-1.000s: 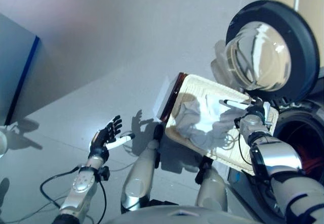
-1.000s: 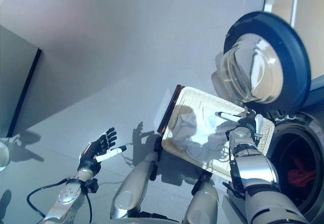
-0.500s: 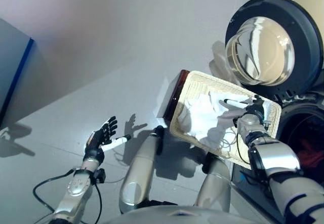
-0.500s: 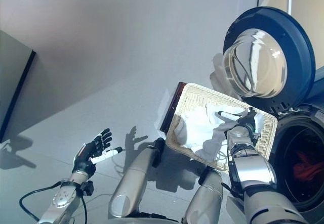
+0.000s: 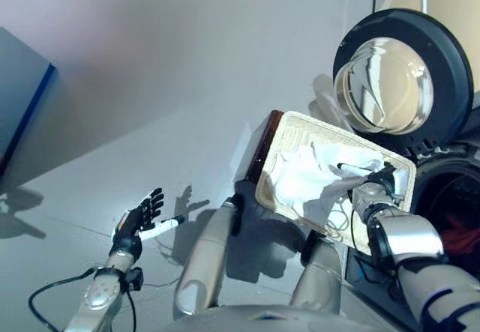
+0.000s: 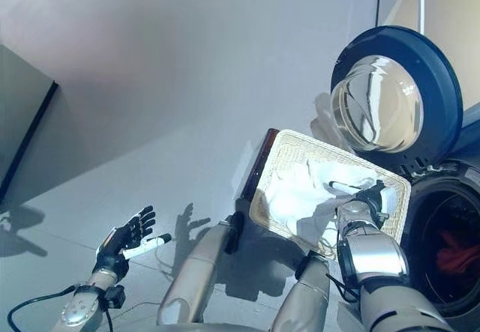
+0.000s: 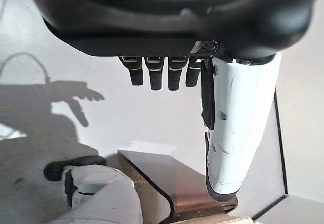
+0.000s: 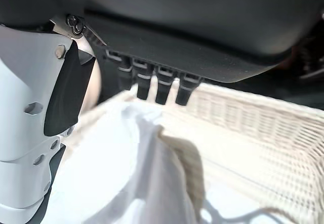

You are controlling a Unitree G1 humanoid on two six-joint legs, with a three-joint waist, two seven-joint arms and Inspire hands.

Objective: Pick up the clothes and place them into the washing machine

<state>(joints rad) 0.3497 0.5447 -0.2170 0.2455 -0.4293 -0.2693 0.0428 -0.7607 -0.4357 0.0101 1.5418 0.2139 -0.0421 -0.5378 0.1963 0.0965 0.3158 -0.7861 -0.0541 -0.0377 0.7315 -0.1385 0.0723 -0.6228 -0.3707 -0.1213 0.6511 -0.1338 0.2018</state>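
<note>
A cream wicker basket (image 5: 294, 124) stands on the floor in front of me with white clothes (image 5: 300, 178) heaped inside. My right hand (image 5: 373, 183) hangs over the basket's right part, just above the cloth (image 8: 121, 168). Its fingers (image 8: 152, 85) are straight, its white-covered thumb (image 8: 30, 133) sticks out, and nothing is held. To the right is the washing machine with its round door (image 5: 397, 77) swung open. A red garment (image 6: 450, 246) lies in the dark drum. My left hand (image 5: 137, 216) is open over the floor at the lower left, away from the basket.
A dark brown board (image 5: 259, 148) stands against the basket's left side. A grey panel with a blue edge (image 5: 26, 107) stands at the far left. Grey floor lies between the panel and the basket.
The whole picture has shifted, so the camera has moved. My right hand stays over the cloth in the basket. My left hand stays open out at the side.
</note>
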